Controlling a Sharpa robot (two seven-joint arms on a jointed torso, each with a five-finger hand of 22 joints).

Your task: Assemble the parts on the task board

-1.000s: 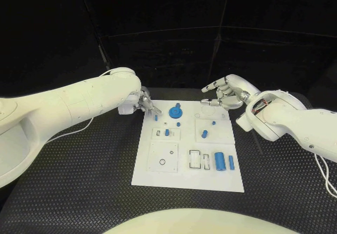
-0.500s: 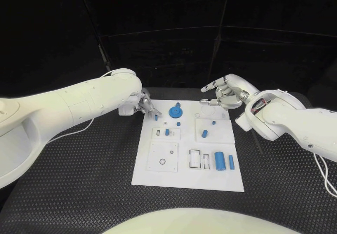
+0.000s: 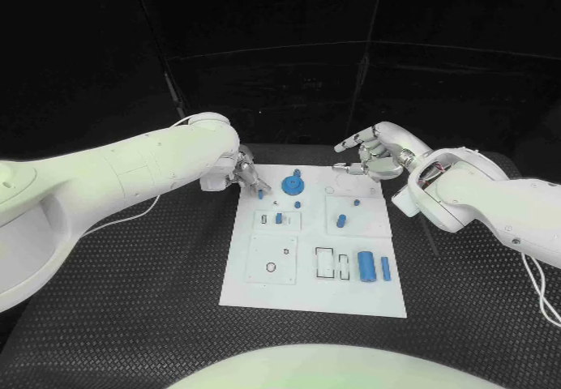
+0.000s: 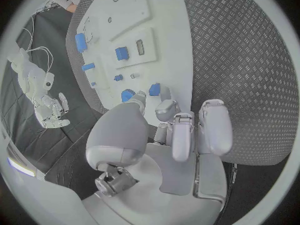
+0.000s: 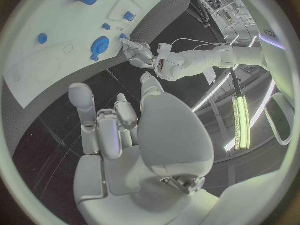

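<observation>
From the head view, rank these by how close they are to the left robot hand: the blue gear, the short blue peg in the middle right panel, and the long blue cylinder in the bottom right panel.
Measured from the left robot hand, at the board's far left corner:
1. Blue gear, top of the board, just beside the hand.
2. Short blue peg, middle right panel.
3. Long blue cylinder, bottom right panel, toward the near edge.

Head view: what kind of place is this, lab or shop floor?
Likely a robot test lab: a white task board with blue parts on a black table, dark backdrop behind, two robot arms.
</observation>
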